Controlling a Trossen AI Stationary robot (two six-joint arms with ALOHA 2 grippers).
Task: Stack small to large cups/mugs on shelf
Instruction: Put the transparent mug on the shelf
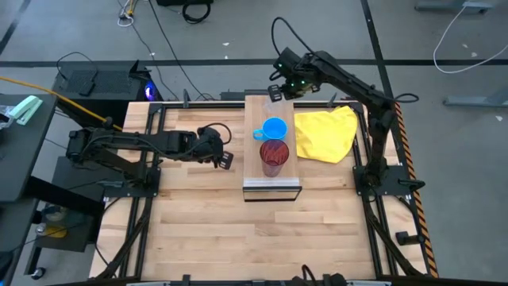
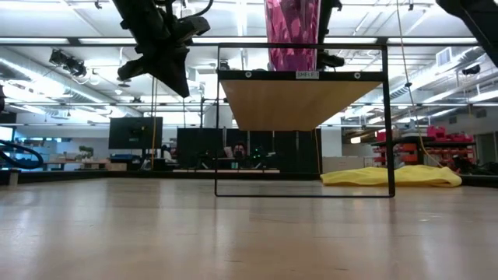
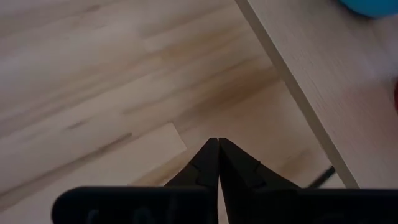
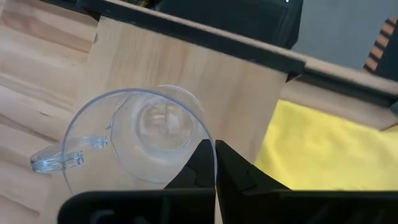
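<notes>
Right gripper [image 4: 215,149] clenched on clear glass cup [image 4: 140,140] rim above shelf [image 1: 258,171] far end.
Blue mug [image 1: 274,129], red tumbler [image 1: 274,157] standing on shelf; left gripper [image 3: 217,146] clenched empty beside it.

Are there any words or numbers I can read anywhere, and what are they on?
One word can be read.
A small white label sits on the front edge of the shelf in the low view: it reads "SHELF".
Red tumbler, blue mug, clear glass cup, yellow cloth: no writing visible.
</notes>
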